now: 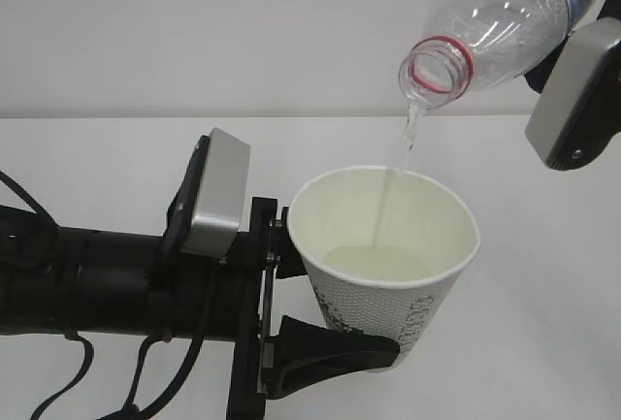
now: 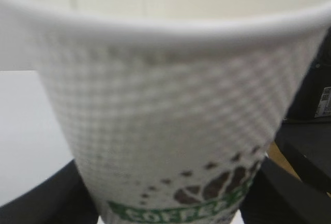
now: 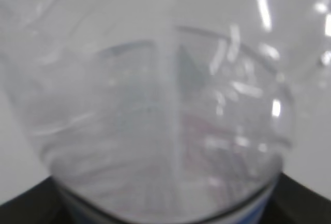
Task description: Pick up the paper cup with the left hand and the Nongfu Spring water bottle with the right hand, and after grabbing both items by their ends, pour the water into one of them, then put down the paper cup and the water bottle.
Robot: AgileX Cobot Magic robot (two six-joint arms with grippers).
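A thin stream of water (image 1: 411, 139) falls from the mouth of the bottle (image 1: 490, 27) into the paper cup (image 1: 388, 255), where a shallow pool already lies on the bottom. The cup is held up off the white table (image 1: 116, 148), just below and a little left of the bottle's opening, standing close to upright with its rim wide to the camera. Its white side carries fine dotted print; from the left wrist camera the cup (image 2: 170, 115) fills nearly the whole view, blurred, with brown bean shapes and a green band low down.

The left hand (image 1: 335, 352) is clamped on the cup's lower part: one black finger wraps the near side at the base, and the arm behind it runs off to the left with its grey block on top and cables hanging below.

The bottle is tipped steeply, mouth down and to the left, its red neck ring showing, no cap on it. The right hand (image 1: 582, 80) comes in at the upper right edge with its grey block; its fingers are hidden there, but its wrist camera shows the clear bottle (image 3: 165, 120) pressed close between dark finger edges at the bottom corners, so it is gripped.
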